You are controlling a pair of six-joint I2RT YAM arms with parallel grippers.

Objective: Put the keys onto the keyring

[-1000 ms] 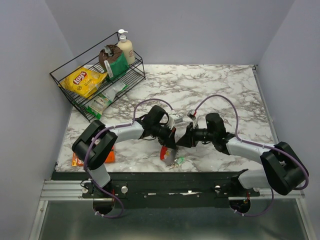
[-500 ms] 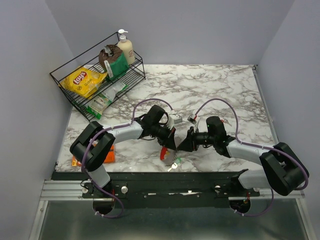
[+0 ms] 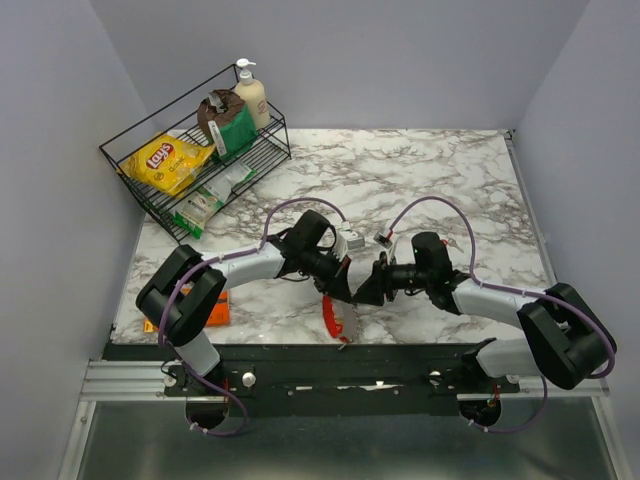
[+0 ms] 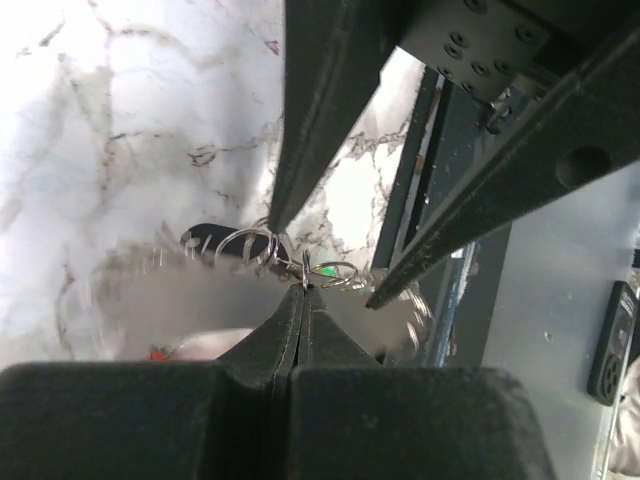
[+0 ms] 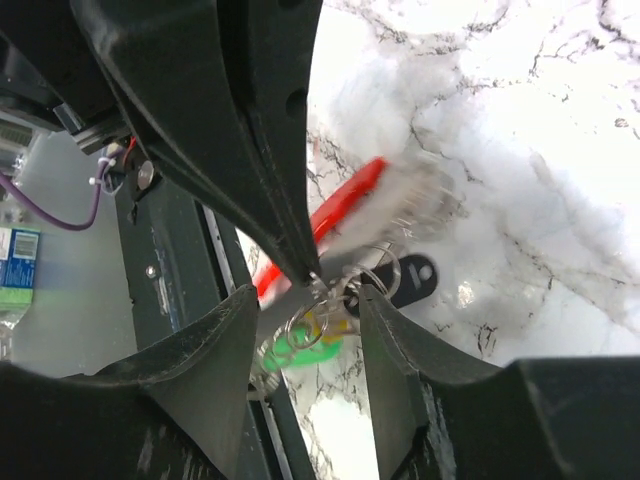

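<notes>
The red, curved carabiner-like keyring [image 3: 328, 311], with its silvery metal piece, is seen just behind the dark rail [image 3: 250, 352] at the marbled desk's [image 3: 430, 180] near edge, blurred in both wrist views. The left gripper's [image 4: 304, 288] jaws are pinched shut on a thin wire ring [image 4: 306, 266]. The right gripper's [image 5: 335, 305] jaws are parted around the small silvery keys [image 5: 298, 347], whose heads are green and yellow. The ring is best held steady while a key is fed on slowly, since everything is tiny.
</notes>
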